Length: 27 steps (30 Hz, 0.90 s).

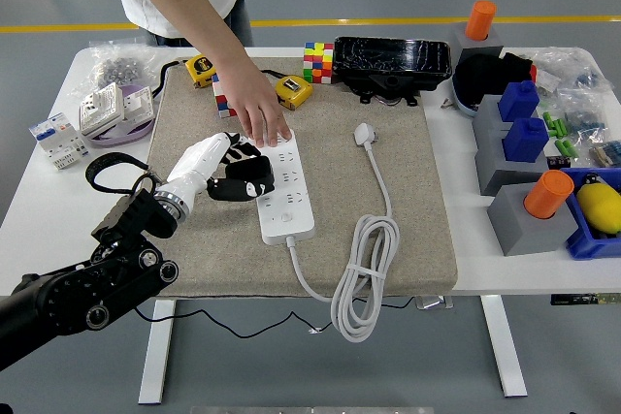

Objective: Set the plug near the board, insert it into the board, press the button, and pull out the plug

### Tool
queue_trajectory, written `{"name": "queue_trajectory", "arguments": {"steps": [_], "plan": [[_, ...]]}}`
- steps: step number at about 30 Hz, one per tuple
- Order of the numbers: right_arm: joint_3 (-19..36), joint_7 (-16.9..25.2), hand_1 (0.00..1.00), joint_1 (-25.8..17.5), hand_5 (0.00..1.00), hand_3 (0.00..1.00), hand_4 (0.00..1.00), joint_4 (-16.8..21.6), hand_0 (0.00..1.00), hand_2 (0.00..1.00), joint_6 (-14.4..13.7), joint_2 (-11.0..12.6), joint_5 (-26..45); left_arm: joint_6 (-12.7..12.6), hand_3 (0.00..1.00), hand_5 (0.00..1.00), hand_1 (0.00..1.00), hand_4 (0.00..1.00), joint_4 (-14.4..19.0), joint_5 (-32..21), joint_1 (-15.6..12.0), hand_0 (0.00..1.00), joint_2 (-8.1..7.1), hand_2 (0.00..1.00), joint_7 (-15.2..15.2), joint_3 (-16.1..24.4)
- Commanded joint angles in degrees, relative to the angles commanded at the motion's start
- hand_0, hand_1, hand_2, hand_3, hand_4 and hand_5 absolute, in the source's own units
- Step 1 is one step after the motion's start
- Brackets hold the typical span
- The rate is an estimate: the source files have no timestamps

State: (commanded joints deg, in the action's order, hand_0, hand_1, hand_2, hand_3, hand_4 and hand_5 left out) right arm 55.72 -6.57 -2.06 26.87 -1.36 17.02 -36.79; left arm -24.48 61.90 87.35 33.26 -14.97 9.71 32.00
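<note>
on the white table [58, 210], the left hand [215, 167] grips a black plug [245, 181] touching the power strip [282, 188]'s left side. the strip runs away from the robot, and a person's hand [260, 115] holds its far end.

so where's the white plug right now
In the head view the white plug lies loose on the beige mat, right of the power strip and just below the black case, untouched by the left hand.
</note>
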Motion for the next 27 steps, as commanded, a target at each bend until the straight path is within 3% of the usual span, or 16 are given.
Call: {"name": "queue_trajectory", "arguments": {"steps": [2,3,14,15,20,21,27], "plan": [[0.1,0.0,0.687,0.0,0.532,0.600,0.936,0.0,0.679,0.696,0.0,-0.1,0.0,0.0,0.582,0.225,0.654,0.845,-0.3,-0.1,0.1,0.594,0.07,0.640,0.0,-0.2],[0.1,0.0,0.688,0.0,0.532,0.599,0.937,0.0,0.680,0.696,0.0,-0.1,0.0,0.1,0.570,0.187,0.618,0.788,-0.4,-0.1,0.1,0.544,0.09,0.596,0.1,-0.3],[0.2,0.0,0.687,0.0,0.533,0.600,0.937,0.0,0.679,0.696,0.0,-0.2,0.0,0.3,0.560,0.184,0.566,0.774,-1.1,-1.2,0.4,0.479,0.32,0.564,-0.1,-0.8],[0.2,0.0,0.687,0.0,0.533,0.601,0.937,0.0,0.679,0.696,0.0,-0.2,0.0,0.2,0.541,0.164,0.457,0.714,-1.1,-1.4,0.4,0.391,0.32,0.504,-0.3,-0.8],[0.2,0.0,0.687,-0.1,0.533,0.601,0.937,0.0,0.679,0.696,0.0,-0.2,0.0,0.5,0.541,0.164,0.457,0.714,-1.2,-3.0,0.4,0.391,0.37,0.504,-1.0,-0.7],[0.2,0.0,0.687,-0.1,0.533,0.600,0.937,0.0,0.679,0.696,0.0,-0.2,0.0,0.7,0.486,0.104,0.348,0.639,-1.2,-3.6,0.4,0.345,0.37,0.409,-1.1,-0.6],[0.3,0.0,0.687,0.0,0.533,0.601,0.937,0.0,0.678,0.696,0.0,-0.2,-0.1,1.1,0.465,0.094,0.343,0.631,-1.3,-4.9,0.3,0.350,0.23,0.386,-2.3,-0.4]]}}
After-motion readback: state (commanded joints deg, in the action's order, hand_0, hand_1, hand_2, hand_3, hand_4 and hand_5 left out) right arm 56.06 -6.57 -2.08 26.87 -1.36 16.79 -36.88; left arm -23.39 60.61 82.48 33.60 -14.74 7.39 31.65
